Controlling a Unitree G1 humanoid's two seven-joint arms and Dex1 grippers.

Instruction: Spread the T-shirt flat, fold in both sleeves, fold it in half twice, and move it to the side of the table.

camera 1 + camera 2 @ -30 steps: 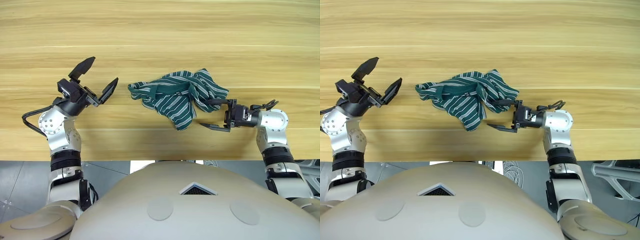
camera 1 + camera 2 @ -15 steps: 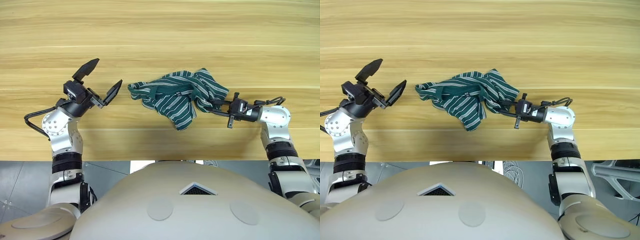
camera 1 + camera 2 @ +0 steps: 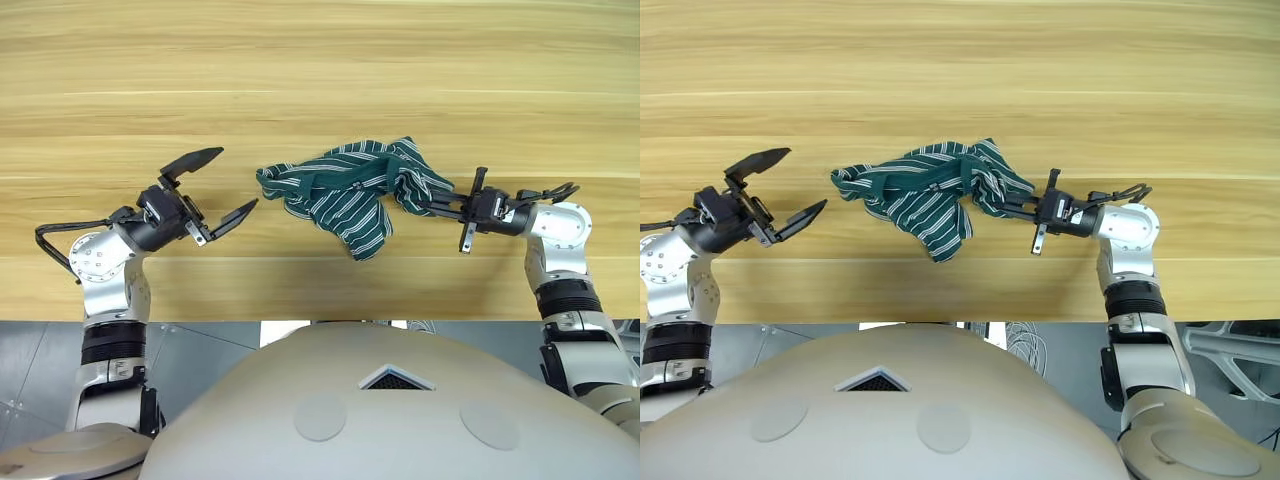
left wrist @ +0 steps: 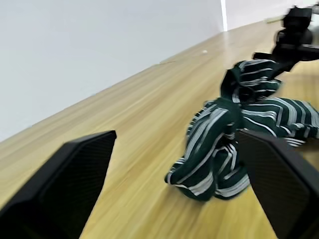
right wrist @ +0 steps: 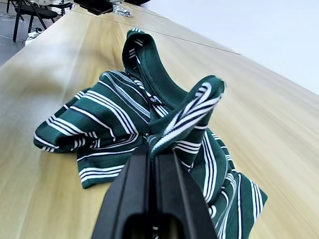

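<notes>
The right fingers are pressed together on a raised fold of the T-shirt, with no gap seen between them and striped cloth pinched at their tips. The fold is taken at the shirt's right end, where the fabric is drawn up from the desk to the fingertips. These fingers are pointed toward the robot's left, roughly along the desk's near edge, and the right arm is stretched in from the near right.

The left fingers are spread wide, one toward the far edge and one toward the near edge. Nothing is held between them. They are aimed toward the robot's right at the shirt's left end and are kept just beside it, apart from the cloth.

The T-shirt, dark green with white stripes, is bunched in a crumpled heap and is not spread flat. It is placed between the two sets of fingers, closer to the near edge of the desk than to the far edge. Its long axis is laid left to right, about parallel to the near edge. A plain dark green band is seen running across the middle of the heap. From the middle, a striped lobe is pointed toward the near edge. The sleeves cannot be told apart within the folds.
</notes>
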